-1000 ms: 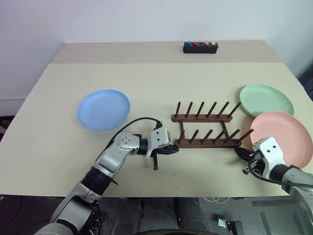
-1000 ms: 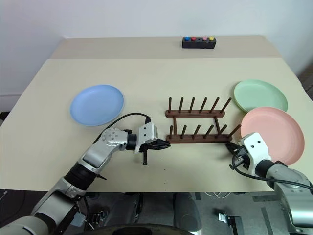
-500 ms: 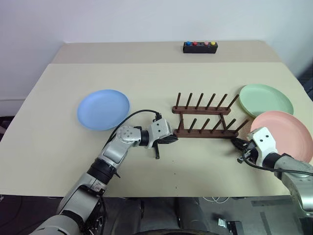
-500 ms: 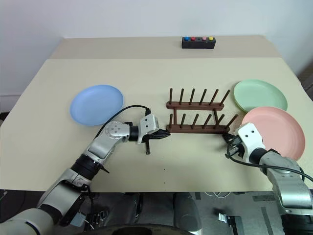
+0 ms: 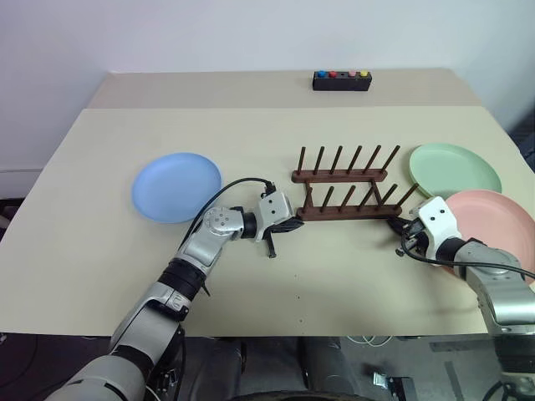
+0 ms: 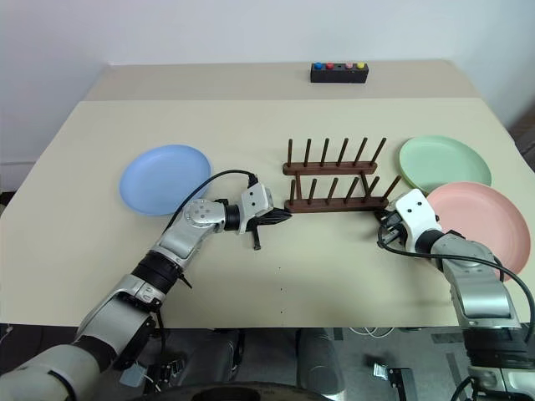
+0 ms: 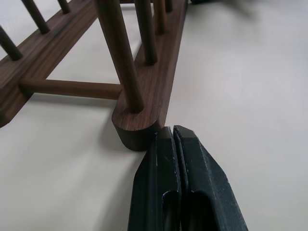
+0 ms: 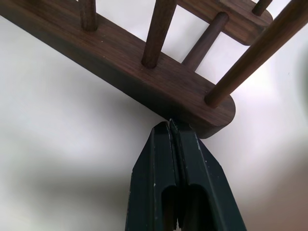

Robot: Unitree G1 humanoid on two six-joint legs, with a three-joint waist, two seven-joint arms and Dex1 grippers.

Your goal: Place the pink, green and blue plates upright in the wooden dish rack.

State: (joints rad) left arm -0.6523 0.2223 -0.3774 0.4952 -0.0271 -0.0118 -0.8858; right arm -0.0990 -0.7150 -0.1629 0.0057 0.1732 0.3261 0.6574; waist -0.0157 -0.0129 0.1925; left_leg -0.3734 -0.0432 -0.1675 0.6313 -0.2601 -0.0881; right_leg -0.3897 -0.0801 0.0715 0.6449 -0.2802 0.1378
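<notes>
The rack (image 5: 344, 185) stands on the table (image 5: 100, 251), right of centre, empty. It has two parallel rails, each with six pegs leaning slightly to the right. A cross dowel joins the rails at each end.

The left gripper (image 5: 294, 225) has its fingers pressed together, holding nothing. Its tips touch the rounded left end of the near rail, as the left wrist view shows (image 7: 173, 132). The right gripper (image 5: 396, 224) is likewise closed and empty. Its tips meet the near rail at its right end, seen from the right wrist view (image 8: 169, 126). The two grippers thus bracket the near rail from opposite ends.

The pink plate (image 5: 493, 225) lies flat at the right edge of the table, just beyond the right gripper. The green plate (image 5: 455, 170) lies flat just beyond it on the far side; their rims are close or overlapping. The blue plate (image 5: 176, 185) lies flat well to the left of the rack.

A black box (image 5: 342, 80) with coloured buttons sits near the far edge of the table.
</notes>
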